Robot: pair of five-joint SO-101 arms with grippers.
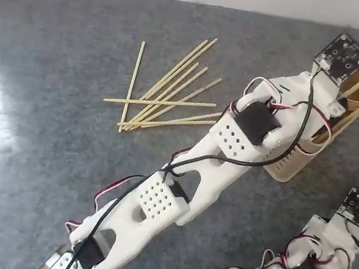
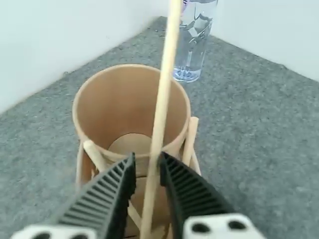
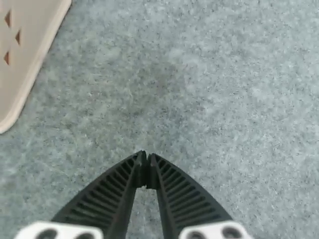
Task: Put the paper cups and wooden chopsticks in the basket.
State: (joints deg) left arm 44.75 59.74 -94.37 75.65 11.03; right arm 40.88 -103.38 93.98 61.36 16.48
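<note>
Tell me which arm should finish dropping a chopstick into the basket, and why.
Left. The left gripper holds a chopstick directly over the paper cup in the basket. The right gripper is shut and empty over bare carpet beside the basket, far from the loose chopsticks.

grey carpeted tabletop (image 1: 41, 154), clear water bottle (image 2: 195, 42), white wall (image 2: 50, 40)

Loose wooden chopsticks (image 1: 164, 102) in a fan on the grey table (image 1: 39, 168), basket (image 1: 287, 167) beneath one arm (image 1: 233, 139).
</note>
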